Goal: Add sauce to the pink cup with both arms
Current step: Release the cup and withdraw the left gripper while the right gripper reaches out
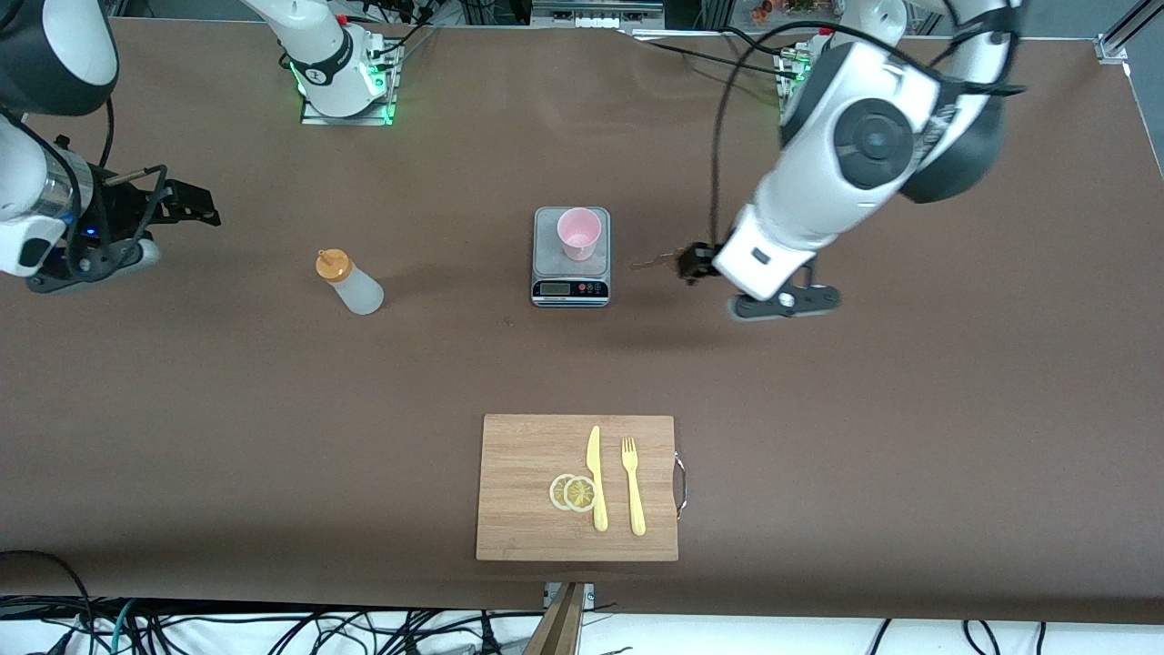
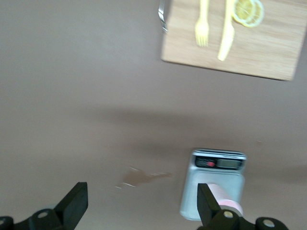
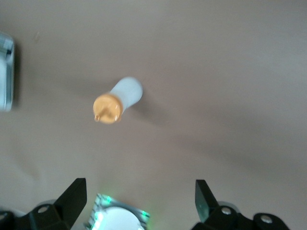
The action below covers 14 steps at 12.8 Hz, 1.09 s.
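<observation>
The sauce bottle [image 1: 350, 282], whitish with an orange nozzle cap, stands on the brown table toward the right arm's end; it also shows in the right wrist view [image 3: 117, 100]. The pink cup [image 1: 578, 233] stands upright on a small grey scale [image 1: 570, 289] at mid-table, and both show in the left wrist view, cup [image 2: 228, 200] on scale [image 2: 211, 184]. My right gripper [image 1: 205, 207] [image 3: 139, 201] is open and empty over the table, apart from the bottle. My left gripper [image 1: 668, 262] is open and empty beside the scale, toward the left arm's end [image 2: 142, 206].
A wooden cutting board [image 1: 527, 473] lies nearer to the front camera than the scale, with a yellow knife [image 1: 596, 478], a yellow fork [image 1: 633, 485] and two lemon slices [image 1: 573, 492] on it. The right arm's base [image 1: 346, 86] glows green.
</observation>
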Tool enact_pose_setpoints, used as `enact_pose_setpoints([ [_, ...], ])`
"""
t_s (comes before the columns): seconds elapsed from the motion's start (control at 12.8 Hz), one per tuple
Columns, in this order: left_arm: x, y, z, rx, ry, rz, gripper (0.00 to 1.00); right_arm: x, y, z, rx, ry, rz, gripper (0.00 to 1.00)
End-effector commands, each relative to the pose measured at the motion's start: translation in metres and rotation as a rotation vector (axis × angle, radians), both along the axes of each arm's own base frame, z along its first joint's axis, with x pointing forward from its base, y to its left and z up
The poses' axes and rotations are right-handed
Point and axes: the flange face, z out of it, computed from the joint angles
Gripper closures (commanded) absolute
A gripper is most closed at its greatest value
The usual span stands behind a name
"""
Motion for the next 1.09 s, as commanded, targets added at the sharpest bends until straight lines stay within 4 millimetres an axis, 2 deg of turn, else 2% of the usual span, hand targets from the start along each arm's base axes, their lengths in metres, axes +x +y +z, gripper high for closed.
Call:
enact_pose_setpoints([
  [0.0,0.016,0.093,0.028,0.059,-0.029,-0.145,0.0,0.005,-0.031,-0.025,0.159,0.038,0.241,0.0],
  [0.16,0.024,0.166,0.05,0.057,-0.055,-0.105,0.0,0.012,-0.054,-0.054,0.315,0.024,0.396,0.0],
  [0.39,0.017,0.237,0.08,0.025,-0.071,-0.014,0.0,0.016,-0.083,-0.104,0.536,0.001,0.548,0.0],
  [0.47,0.013,0.244,0.087,0.029,-0.078,-0.038,0.0,0.015,-0.088,-0.122,0.617,-0.015,0.591,0.0],
  [0.7,0.003,0.258,0.09,0.026,-0.04,-0.106,0.0,0.016,-0.1,-0.18,0.834,-0.097,0.762,0.0],
  [0.86,0.003,0.256,0.09,0.021,-0.039,-0.118,0.0,0.015,-0.112,-0.235,1.008,-0.203,0.813,0.0],
  [1.01,0.005,0.255,0.087,0.023,-0.033,-0.127,0.0,0.014,-0.108,-0.282,1.174,-0.359,0.892,0.0],
])
